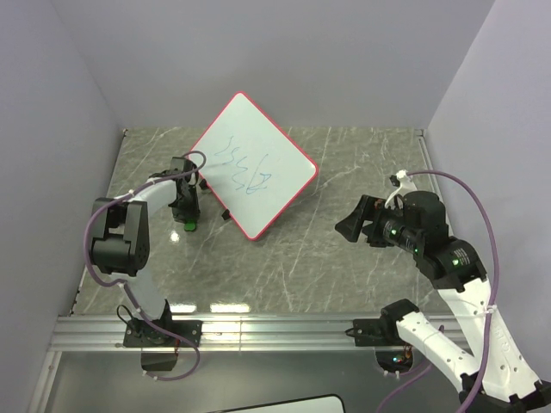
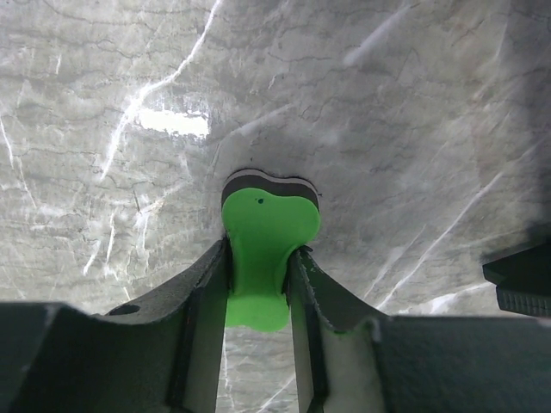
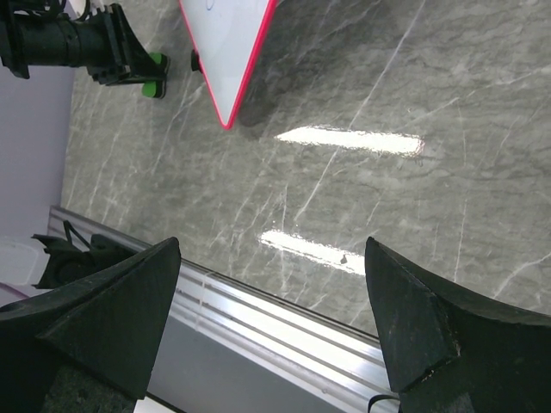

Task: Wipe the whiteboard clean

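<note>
The whiteboard (image 1: 252, 165) lies turned like a diamond at the back middle of the table, white with a red-pink frame and blue scribbles in its centre. Its near corner shows in the right wrist view (image 3: 225, 52). My left gripper (image 1: 188, 222) points down at the table just left of the board and is shut on a small green eraser (image 2: 263, 249), which rests on the table. The eraser also shows in the right wrist view (image 3: 155, 73). My right gripper (image 1: 350, 227) is open and empty, held above the table to the right of the board.
A grey marble table (image 1: 344, 258) has a metal rail (image 1: 275, 327) along its near edge. Small black clips (image 1: 224, 213) sit at the board's lower left edge. Pale walls close in the left, back and right.
</note>
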You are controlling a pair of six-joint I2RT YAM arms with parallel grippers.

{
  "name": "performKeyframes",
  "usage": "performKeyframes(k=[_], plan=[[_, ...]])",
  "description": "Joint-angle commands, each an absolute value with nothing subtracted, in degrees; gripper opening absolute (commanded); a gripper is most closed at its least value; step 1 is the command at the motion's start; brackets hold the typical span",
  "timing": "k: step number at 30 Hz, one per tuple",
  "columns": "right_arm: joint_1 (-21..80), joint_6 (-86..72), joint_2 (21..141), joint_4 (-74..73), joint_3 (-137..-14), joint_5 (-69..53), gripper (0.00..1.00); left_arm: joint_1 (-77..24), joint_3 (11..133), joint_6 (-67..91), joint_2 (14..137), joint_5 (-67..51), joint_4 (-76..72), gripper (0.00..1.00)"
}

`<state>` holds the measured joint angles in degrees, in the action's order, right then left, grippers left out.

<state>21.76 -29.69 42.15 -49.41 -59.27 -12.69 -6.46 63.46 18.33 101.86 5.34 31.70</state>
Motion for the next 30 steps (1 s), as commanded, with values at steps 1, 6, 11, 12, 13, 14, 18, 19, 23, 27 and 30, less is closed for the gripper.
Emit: performKeyframes(k=[1, 6, 11, 12, 13, 14, 18, 19, 23, 27, 30], plan=[[21.97, -28.92, 43.33, -47.47, -61.17, -11.95, 0.94, -6.42, 62.06, 19.25, 104.24, 3.96, 31.91, 0.19], [21.80, -29.62, 49.37, -42.90, -68.35, -12.13, 0.95, -6.42, 62.05, 20.65, 101.61, 3.60, 32.78, 0.00], [20.66, -29.53, 58.87, -39.29, -76.54, -13.71, 0.95, -6.42, 67.84, 23.64, 96.43, 2.20, 36.21, 0.00], [20.22, -29.36, 62.19, -38.24, -78.90, -13.88, 0.95, -6.50, 70.29, 24.08, 95.98, 1.76, 36.82, 0.00], [19.95, -29.27, 63.88, -37.88, -80.06, -13.97, 0.95, -6.50, 71.62, 24.87, 95.37, 0.63, 38.13, 0.00], [19.60, -29.18, 65.64, -37.53, -81.29, -14.15, 0.95, -6.68, 73.02, 25.13, 94.58, 0.53, 38.75, 0.00], [17.85, -28.65, 75.66, -36.30, -87.27, -14.85, 0.94, -8.17, 79.79, 26.54, 93.25, -1.75, 42.01, 0.00], [17.49, -27.78, 77.33, -36.30, -88.32, -14.68, 0.93, -8.61, 81.98, 26.89, 92.99, -2.37, 42.53, 0.00], [15.65, -25.75, 87.68, -37.35, -95.51, -13.71, 0.93, -12.03, 84.02, 28.74, 90.27, -4.39, 43.77, 0.00], [14.33, -24.96, 96.66, -37.79, -102.99, -16.43, 0.91, -13.80, 81.57, 30.67, 87.02, -7.37, 42.98, 0.00], [14.33, -24.87, 103.59, -38.32, -108.97, -20.98, 0.89, -15.03, 79.11, 31.55, 84.64, -9.13, 42.02, 0.00]])
